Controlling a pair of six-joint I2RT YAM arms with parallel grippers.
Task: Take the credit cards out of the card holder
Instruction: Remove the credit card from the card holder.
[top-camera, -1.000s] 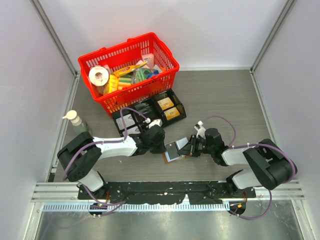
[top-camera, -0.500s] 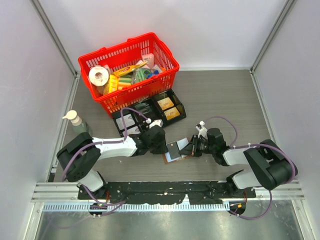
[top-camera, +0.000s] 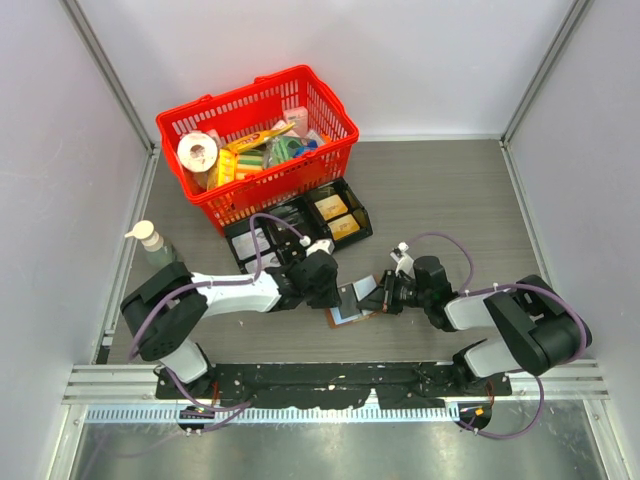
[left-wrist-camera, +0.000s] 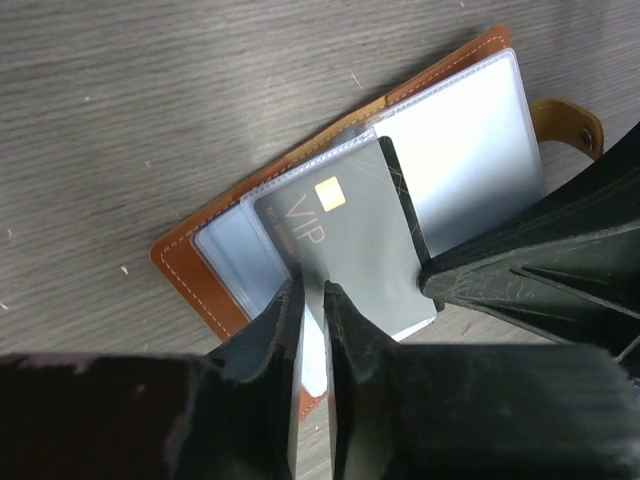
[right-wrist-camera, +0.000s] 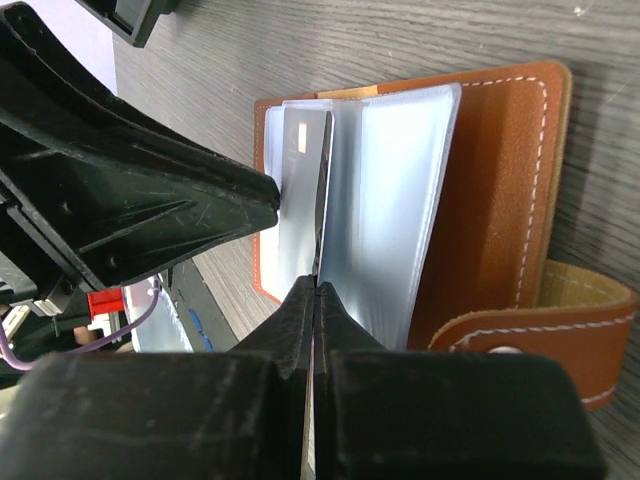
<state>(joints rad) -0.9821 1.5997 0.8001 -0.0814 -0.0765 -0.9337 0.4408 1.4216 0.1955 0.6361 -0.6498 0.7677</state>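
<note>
The brown card holder (top-camera: 343, 317) lies open on the table between my two grippers, its clear sleeves up. In the left wrist view the card holder (left-wrist-camera: 190, 268) shows a grey credit card (left-wrist-camera: 345, 235) marked VIP, partly out of a sleeve. My left gripper (left-wrist-camera: 311, 300) is closing on that card's near edge. In the right wrist view my right gripper (right-wrist-camera: 316, 292) is shut on the edge of a clear sleeve of the card holder (right-wrist-camera: 495, 200), beside the grey card (right-wrist-camera: 300, 195). The two grippers (top-camera: 332, 288) (top-camera: 384, 296) face each other over it.
A red basket (top-camera: 335, 150) full of goods stands at the back left. A black divided tray (top-camera: 300, 222) sits right behind the card holder. A pump bottle (top-camera: 152, 243) stands at the left wall. The card holder's strap (right-wrist-camera: 560, 320) lies to its right.
My left gripper has shifted slightly to the right, toward the card holder. My right gripper held still. It stays shut; the left one has opened slightly and is closing again.
</note>
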